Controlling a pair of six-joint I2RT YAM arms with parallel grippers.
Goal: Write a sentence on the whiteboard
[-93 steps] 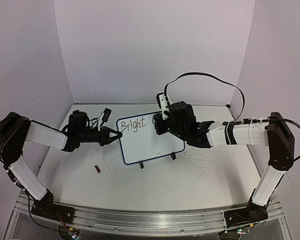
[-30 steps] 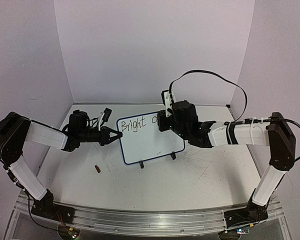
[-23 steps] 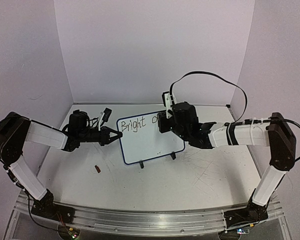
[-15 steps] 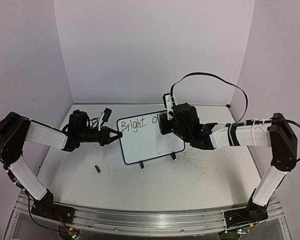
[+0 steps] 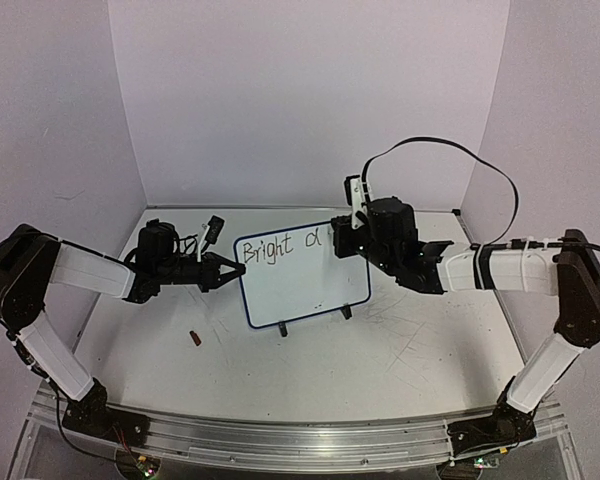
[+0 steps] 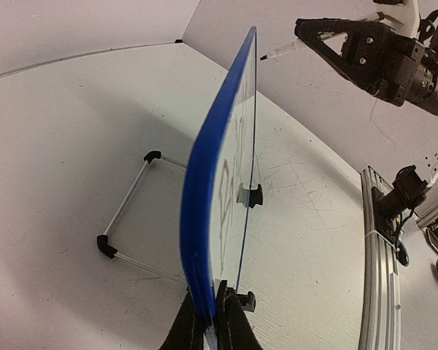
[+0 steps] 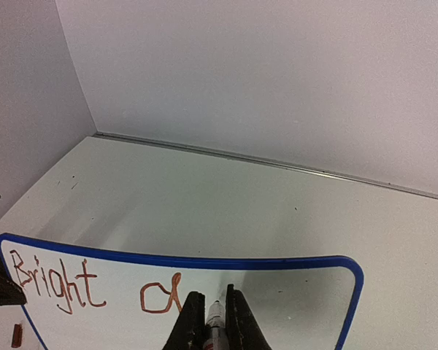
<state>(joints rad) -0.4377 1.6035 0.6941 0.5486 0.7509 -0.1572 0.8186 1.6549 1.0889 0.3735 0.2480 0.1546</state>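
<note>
The whiteboard (image 5: 295,290) stands upright on its two black feet in the middle of the table. Its top line reads "Bright a" (image 5: 280,245); that is all of the sentence that shows. My left gripper (image 5: 236,270) is shut on the board's left blue rim (image 6: 204,197), which the left wrist view shows edge-on. My right gripper (image 5: 340,243) is shut on a marker (image 7: 216,321), whose tip points at the board just right of the "a" (image 7: 160,293). In the left wrist view the marker tip (image 6: 269,54) hangs close to the board's face.
A small brown cap-like piece (image 5: 194,338) lies on the scratched tabletop in front of the left arm. The board's wire stand (image 6: 128,211) sticks out behind it. Walls close in the back and both sides, and a metal rail (image 5: 280,440) runs along the near edge.
The round stroke after "Bright" has become a full "a". My right gripper has moved right with the marker, uncovering the letter. The left gripper and the board have stayed still.
</note>
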